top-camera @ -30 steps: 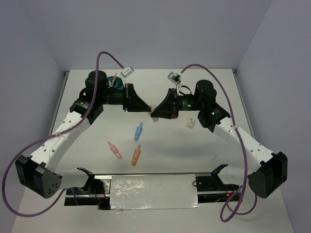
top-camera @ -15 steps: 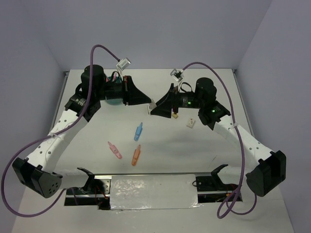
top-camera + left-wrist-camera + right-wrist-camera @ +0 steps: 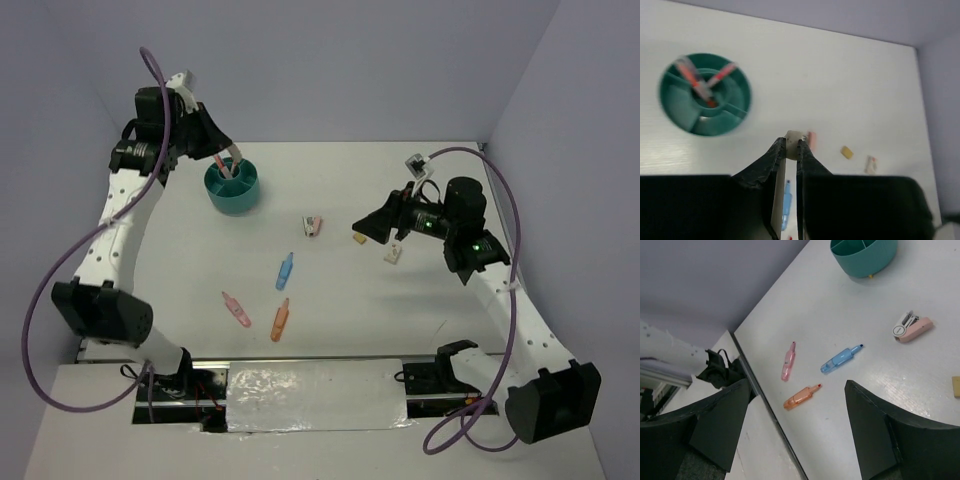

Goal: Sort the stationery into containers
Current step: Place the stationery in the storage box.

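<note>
**Arms part after mid-table meeting; mini stapler left on table**

Lilac walls, white table.

A second ago both arms met nose to nose over mid-table with a small pale thing between their tips. Now they are well apart. The left arm has swung up and back to the far left, and the right arm has pulled back to its own side.

The teal organiser stands far left with pens in its central cup, and the left pincer hangs above it. Its jaws are nearly together, leaving a thin slit. I see a small pale thing clamped in it.

The right pincer has sprung from nearly closed to wide open and carries nothing.

The mini stapler lies on the table, roughly under the meeting point.

Judgement: the hand-off probably failed, so the left arm reaches the organiser with no load and the stapler needs a fresh pick.

Also unsorted on the table:
- blue marker
- pink marker
- orange marker
- tan eraser
- white eraser
</note>
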